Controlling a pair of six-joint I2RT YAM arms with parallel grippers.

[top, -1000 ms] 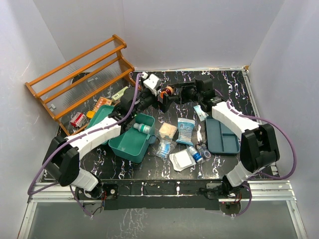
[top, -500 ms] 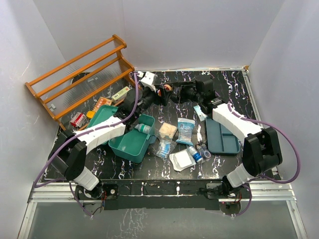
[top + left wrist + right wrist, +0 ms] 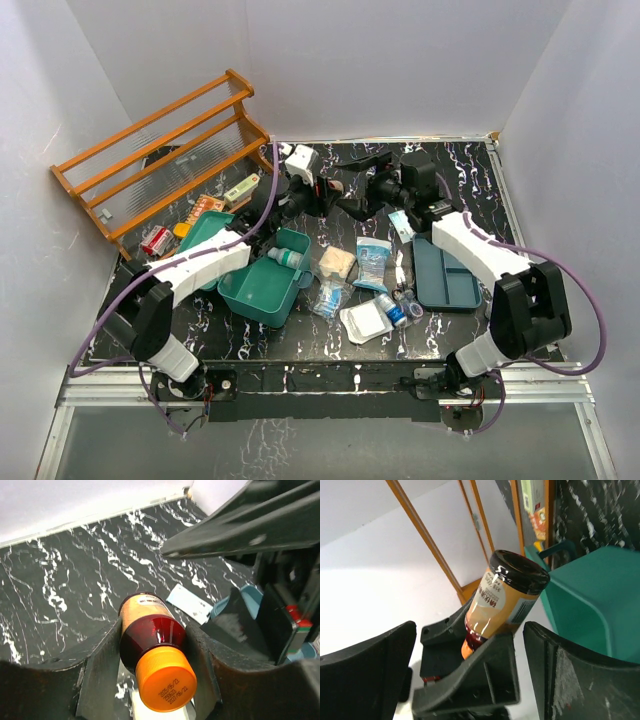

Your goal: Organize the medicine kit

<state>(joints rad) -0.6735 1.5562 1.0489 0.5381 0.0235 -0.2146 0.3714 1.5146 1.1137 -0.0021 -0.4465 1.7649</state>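
Top view: medicine kit (image 3: 250, 290) sits open on the table (image 3: 470, 190) at 8 o'clock of centre, mouth up, lid (image 3: 203, 235) thrown back toward 10 o'clock, long axis roughly 1–7 o'clock. Left gripper (image 3: 322, 192) and right gripper (image 3: 352, 186) meet at 12 o'clock; the load is too small to make out. Left wrist view supplies it: pincer clamped on an amber bottle (image 3: 150, 635), orange cap toward lens at 5 o'clock, base at 11. Right wrist view: own fingers (image 3: 370, 665) spread wide, flanking the bottle without contact; kit wall at 3 o'clock.
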